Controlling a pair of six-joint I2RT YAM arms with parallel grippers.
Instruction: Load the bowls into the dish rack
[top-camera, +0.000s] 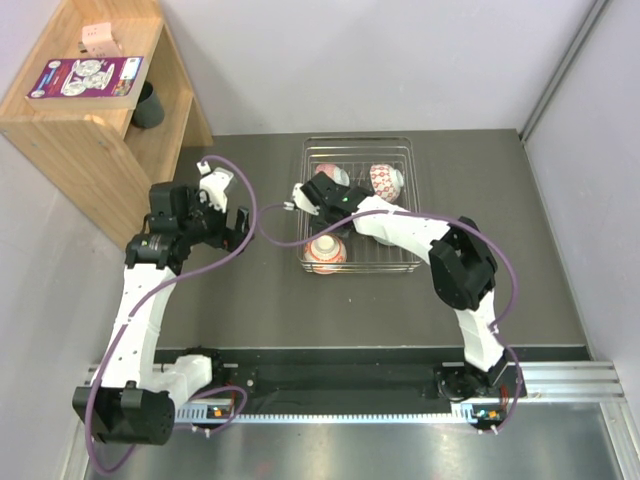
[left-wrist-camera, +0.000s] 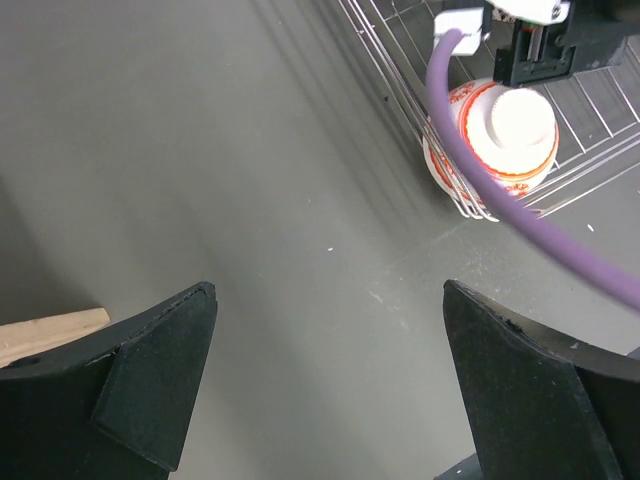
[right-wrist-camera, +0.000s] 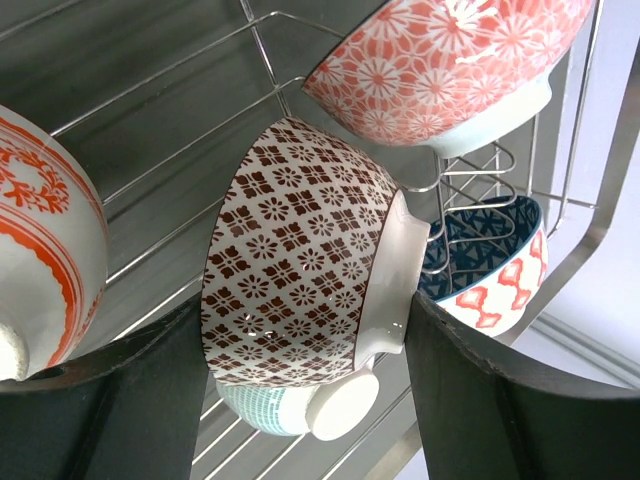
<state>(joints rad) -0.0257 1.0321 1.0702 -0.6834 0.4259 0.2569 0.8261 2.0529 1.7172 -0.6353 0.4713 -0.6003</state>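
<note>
The silver wire dish rack (top-camera: 398, 262) stands mid-table. My right gripper (top-camera: 318, 203) reaches into it and is shut on the beige-brown patterned bowl (right-wrist-camera: 300, 270), held on edge between both fingers (right-wrist-camera: 490, 400). A mint bowl (right-wrist-camera: 255, 410) lies just under it. A red-orange floral bowl (right-wrist-camera: 450, 60) and a blue mosaic bowl (right-wrist-camera: 490, 265) stand behind in the rack. A white bowl with a red-orange pattern (top-camera: 327, 253) sits at the rack's near left corner and also shows in the left wrist view (left-wrist-camera: 495, 140). My left gripper (top-camera: 232, 226) is open and empty over bare table (left-wrist-camera: 330, 300), left of the rack.
A wooden shelf (top-camera: 90, 120) stands at the back left with a dark cup (top-camera: 147, 105) inside and a booklet (top-camera: 85, 77) on top. A purple cable (left-wrist-camera: 520, 210) crosses the left wrist view. Walls close the right side.
</note>
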